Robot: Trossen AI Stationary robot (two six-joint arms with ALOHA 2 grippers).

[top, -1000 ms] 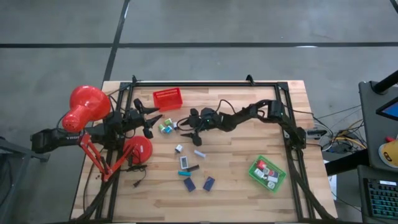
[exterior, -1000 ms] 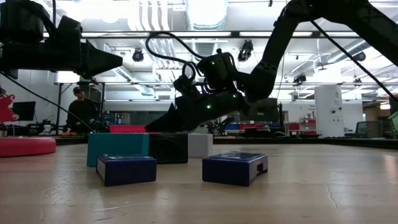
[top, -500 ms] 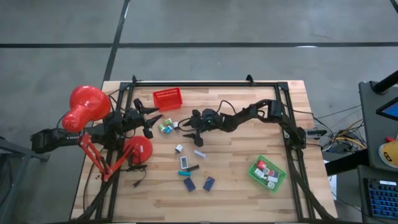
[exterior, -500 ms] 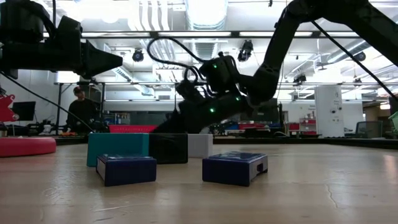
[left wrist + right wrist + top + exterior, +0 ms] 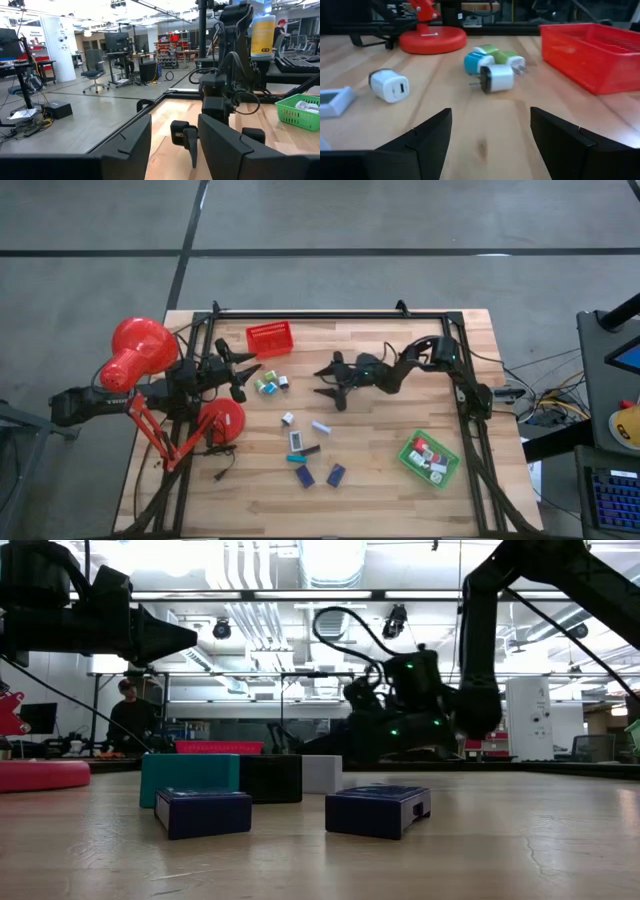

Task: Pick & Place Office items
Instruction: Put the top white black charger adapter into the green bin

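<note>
My right claw [image 5: 490,137] hangs released and empty, jaws apart, facing the plug cluster [image 5: 492,67] near the red tray [image 5: 592,50]. I judge the white plug [image 5: 496,77] light, rigid and smooth; grip across its flat sides. My left claw [image 5: 240,377] waits beside the cluster, empty.

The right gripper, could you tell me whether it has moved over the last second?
Yes. The right gripper has pulled back from the small chargers toward the right side of the table, its fingers open and empty.
</note>
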